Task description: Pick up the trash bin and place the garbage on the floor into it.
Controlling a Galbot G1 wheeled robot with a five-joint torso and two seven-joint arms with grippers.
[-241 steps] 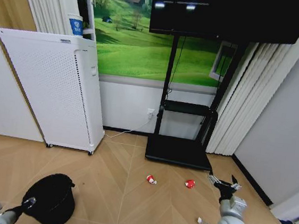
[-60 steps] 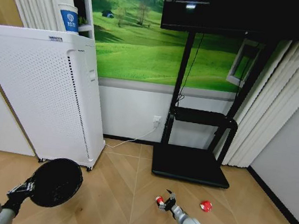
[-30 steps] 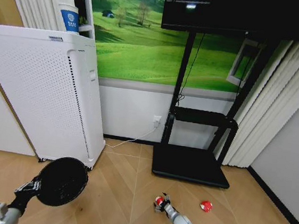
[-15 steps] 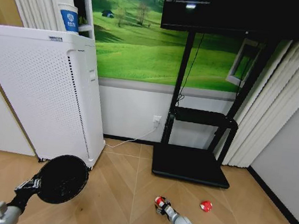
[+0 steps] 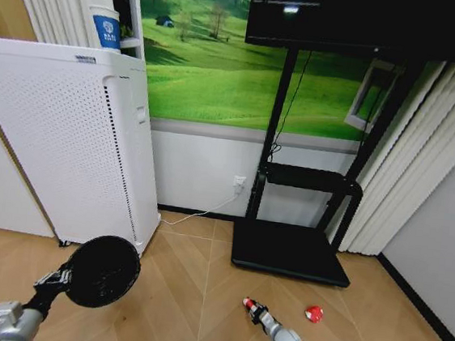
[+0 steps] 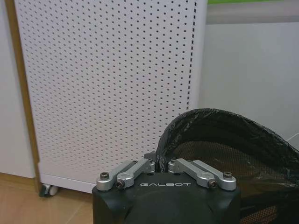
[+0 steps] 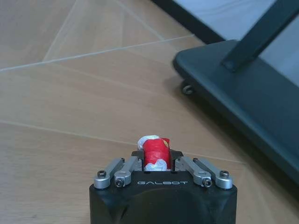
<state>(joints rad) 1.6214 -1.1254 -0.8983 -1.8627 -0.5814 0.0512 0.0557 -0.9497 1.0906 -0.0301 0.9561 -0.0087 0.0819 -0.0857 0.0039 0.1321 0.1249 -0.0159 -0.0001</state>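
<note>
From the head view, the left gripper (image 5: 60, 277) sits low on the left, its fingers pinched on the rim of the trash bin (image 5: 103, 271). The bin is tipped so that its round opening faces the camera, in front of the tall white perforated appliance (image 5: 60, 141). Lower centre, the right gripper (image 5: 254, 308) reaches out over the wood floor (image 5: 190, 297) with a red-and-white scrap (image 5: 248, 303) at its tip. A second red scrap (image 5: 313, 313) lies on the floor to the right, near the black base of the TV stand (image 5: 288, 250).

In the left wrist view, the left gripper (image 6: 161, 164) has its fingers narrowed onto the black rim of the bin (image 6: 224, 149), whose mesh wall curves away behind it, with the appliance (image 6: 107, 84) beyond.

In the right wrist view, the right gripper (image 7: 154, 161) clamps the crumpled scrap (image 7: 153, 150) between its fingers above the floor (image 7: 70, 107); the stand base (image 7: 243, 98) lies well apart.
</note>
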